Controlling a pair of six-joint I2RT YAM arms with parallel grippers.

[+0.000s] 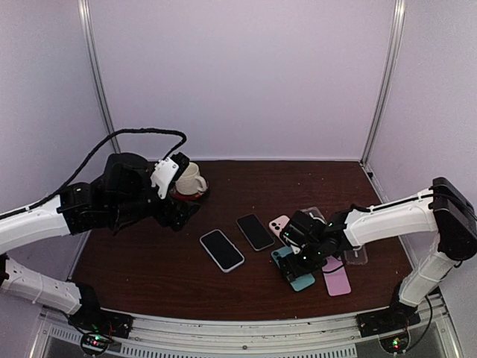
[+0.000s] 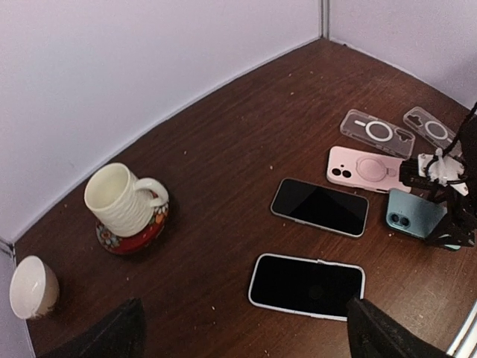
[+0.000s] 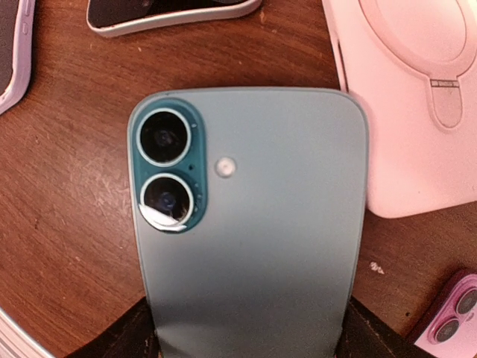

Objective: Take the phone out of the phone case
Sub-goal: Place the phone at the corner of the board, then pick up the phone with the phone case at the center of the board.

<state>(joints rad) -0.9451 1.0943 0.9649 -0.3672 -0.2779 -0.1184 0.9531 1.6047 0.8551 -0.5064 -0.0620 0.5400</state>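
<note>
We are seeing a cream ribbed mug [image 2: 123,200] standing upright on a red patterned saucer [image 2: 136,237] on the brown table [image 2: 223,142]. A small white bowl [image 2: 31,287] is sitting near, at the mug's eight o'clock.

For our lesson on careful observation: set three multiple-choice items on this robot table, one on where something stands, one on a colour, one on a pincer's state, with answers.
1. Where does the white mug stand? A on a pink case; B on a red saucer; C on a phone.
2. What colour is the phone between the right pincer's fingers? A teal; B yellow; C red.
3. How is the left pincer? A shut on the mug; B shut on a phone; C open, holding nothing.
Answers: B, the saucer's red rim shows under the mug; A, the right wrist view shows its teal back; C, its fingers stand wide apart with nothing between them.
</note>
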